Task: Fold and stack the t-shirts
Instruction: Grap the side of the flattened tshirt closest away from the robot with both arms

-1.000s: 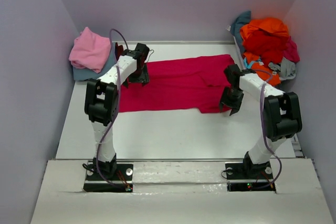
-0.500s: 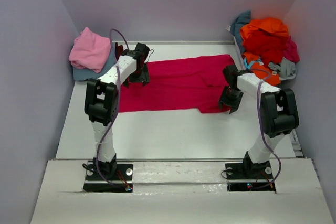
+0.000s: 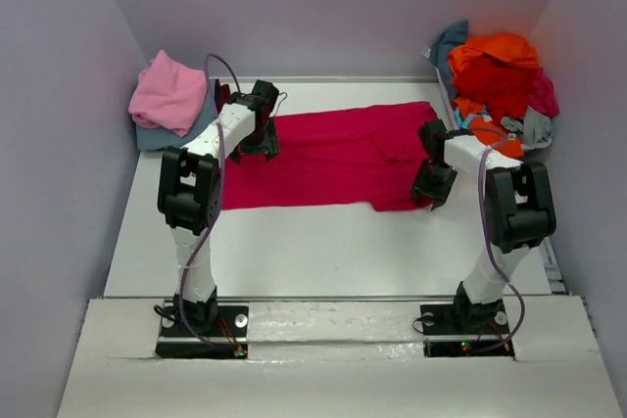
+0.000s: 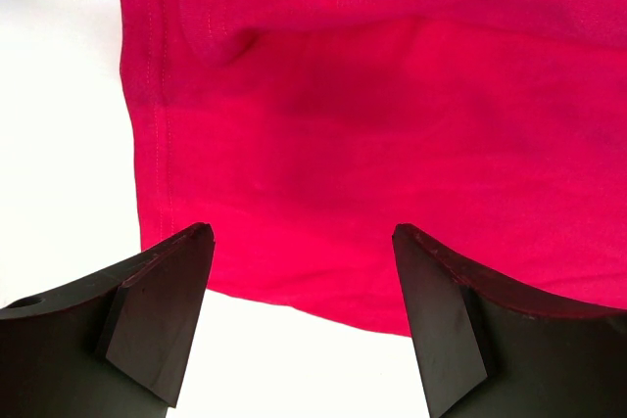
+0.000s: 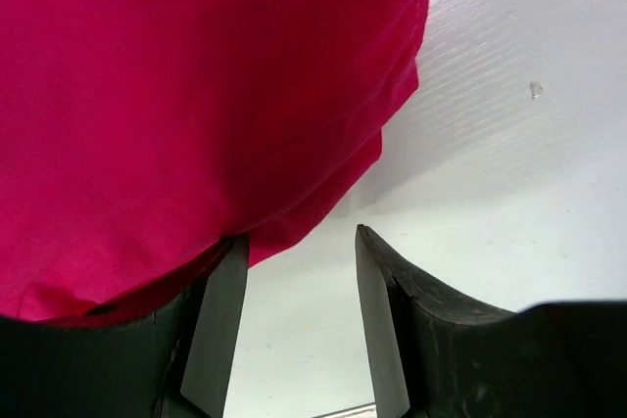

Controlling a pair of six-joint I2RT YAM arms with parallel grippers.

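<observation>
Pale lavender walls (image 3: 343, 7) are seen closing in a white table (image 3: 323, 242), with both arm bases bolted along the lower edge of the frame. At centre frame a magenta-red t-shirt (image 3: 333, 154) is spread flat on that table. The left arm is raised from its base and bent forward, so that the left gripper (image 3: 257, 144) is held down at the shirt's left end; in the wrist view its fingers (image 4: 157, 310) are spread wide over the stitched hem, with nothing held. The right arm is folded likewise, and the right gripper (image 3: 431, 188) is lowered at the shirt's lower right corner. Its jaws are parted, and the cloth edge is seen against one finger (image 5: 220, 330), though contact cannot be confirmed. At upper left a folded pink tee (image 3: 168, 92) is laid on a dusty blue tee (image 3: 147, 136). At upper right a heap of unfolded tees (image 3: 495, 70), mostly orange and red, is piled against the wall.
</observation>
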